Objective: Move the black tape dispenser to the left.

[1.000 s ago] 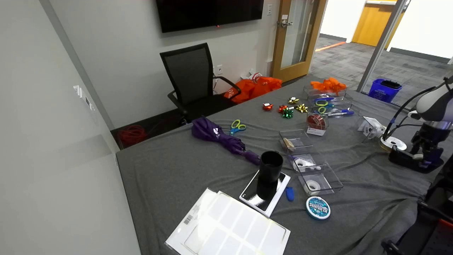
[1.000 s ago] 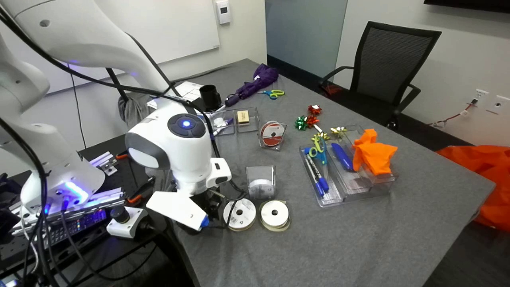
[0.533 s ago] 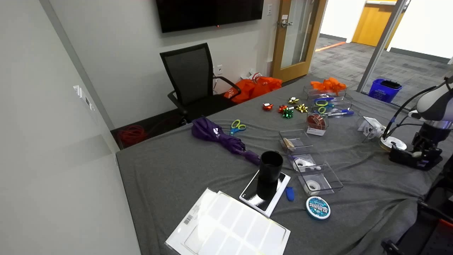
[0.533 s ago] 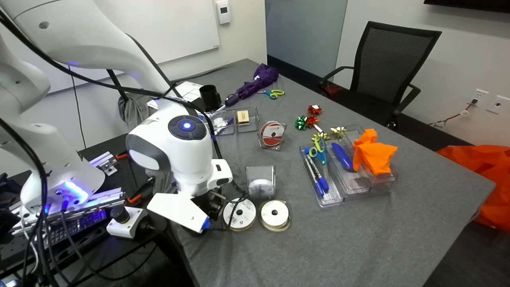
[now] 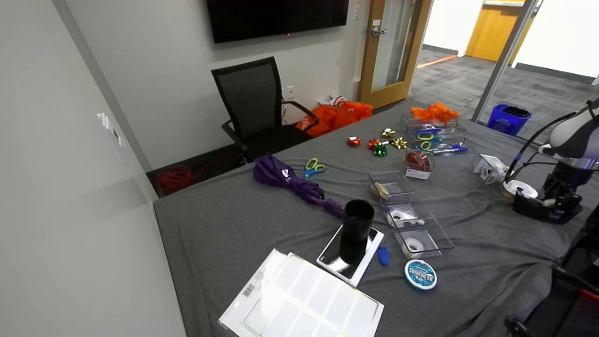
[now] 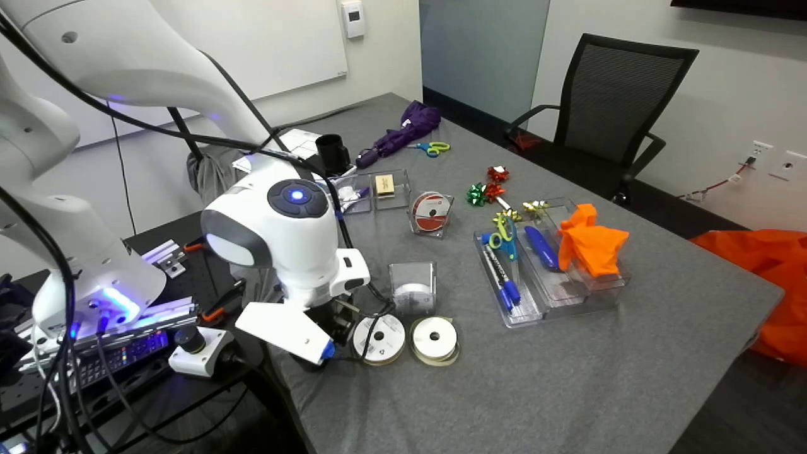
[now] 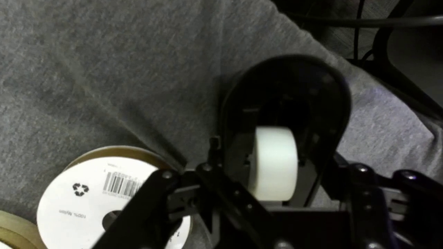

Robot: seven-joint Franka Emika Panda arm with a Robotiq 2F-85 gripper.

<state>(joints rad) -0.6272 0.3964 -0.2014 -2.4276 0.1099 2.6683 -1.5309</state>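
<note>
Black tape dispenser (image 5: 538,213) has just edged toward eleven o'clock in an exterior view, gripper (image 7: 277,157) with it — jaws clamped on its sides, white spool (image 7: 91,200) at its eight o'clock in the wrist view — so hold seems sound, leftward carry likely ahead.

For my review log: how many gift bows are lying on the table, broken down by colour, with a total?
Red bows: 2
Gold bows: 2
Green bow: 1
Total: 5
</note>
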